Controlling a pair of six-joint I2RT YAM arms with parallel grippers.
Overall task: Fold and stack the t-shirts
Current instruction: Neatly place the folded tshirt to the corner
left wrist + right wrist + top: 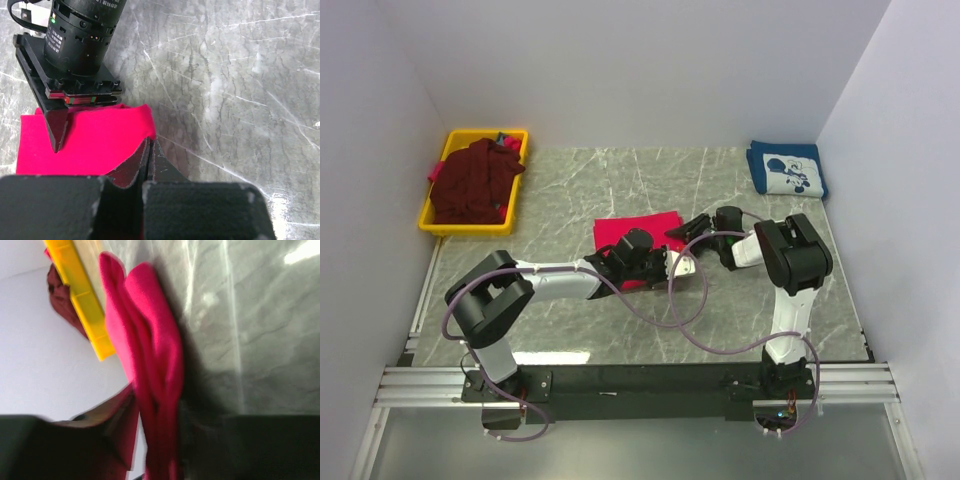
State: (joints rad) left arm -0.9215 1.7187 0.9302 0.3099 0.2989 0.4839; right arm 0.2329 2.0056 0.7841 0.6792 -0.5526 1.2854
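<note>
The crimson-red t-shirt (638, 231) lies folded at mid-table. My left gripper (665, 264) is at its near right edge; in the left wrist view its jaws (150, 144) are pressed shut at the corner of the red cloth (95, 145). My right gripper (688, 230) is at the shirt's right edge, closing on a bunched fold of red cloth (150, 355) that runs between its fingers (160, 440). The navy t-shirt with white print (786, 170) lies folded at the back right. The dark maroon t-shirt (472, 180) is heaped in the bin.
A yellow bin (438, 222) stands at the back left; it also shows in the right wrist view (82, 295). White walls close in the marble table (620, 180) on three sides. The right gripper's body (80, 45) hangs over the red cloth in the left wrist view.
</note>
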